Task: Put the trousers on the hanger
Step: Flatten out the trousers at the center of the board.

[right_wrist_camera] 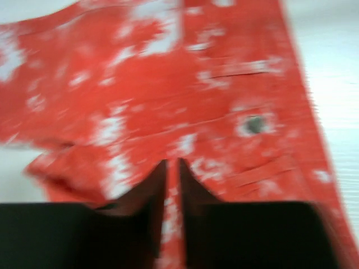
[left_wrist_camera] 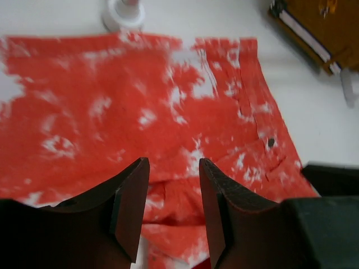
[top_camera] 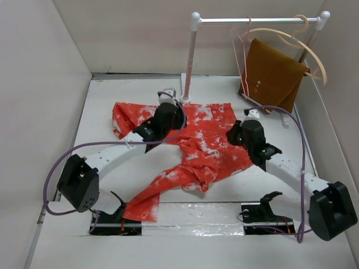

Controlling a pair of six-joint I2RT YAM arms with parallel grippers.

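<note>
- Left gripper (left_wrist_camera: pixel 174 163), fingers apart above the trousers (left_wrist_camera: pixel 112 101), needed a deep waistband (left_wrist_camera: pixel 252 95) pinch (button (left_wrist_camera: pixel 271 142) side).
- Right gripper (right_wrist_camera: pixel 172 163) had fingers nearly together; grip unclear.

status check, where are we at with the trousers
Left pincer open over trousers, spread on table. Right pincer near shut by button, grip unclear. Hanger on rail, brown cloth beside it.
</note>
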